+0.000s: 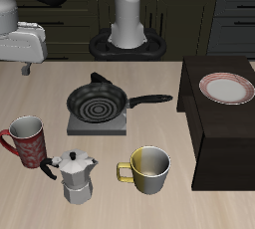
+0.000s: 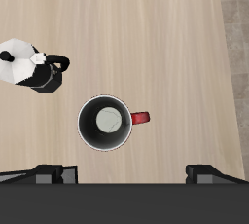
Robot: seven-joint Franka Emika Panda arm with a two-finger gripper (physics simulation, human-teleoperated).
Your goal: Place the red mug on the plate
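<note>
Hovering: the gripper (image 1: 25, 66) hung above the counter (image 1: 189, 208), high over the mug (image 1: 27, 141).
Jaws: spread apart, pinching nothing; the wrist view showed only their tips at its edge.
Wrist view: looked straight down into the mug (image 2: 105, 123), its handle pointing away from the moka pot (image 2: 27, 66).
Exterior only: the plate (image 1: 228, 89) lay on a dark raised block (image 1: 224, 143), far across from the mug; a pan (image 1: 98, 101) and a yellow mug (image 1: 149, 168) stood between.
Cut off: the arm ran out of frame.
Open room: bare counter around the mug's back side.
</note>
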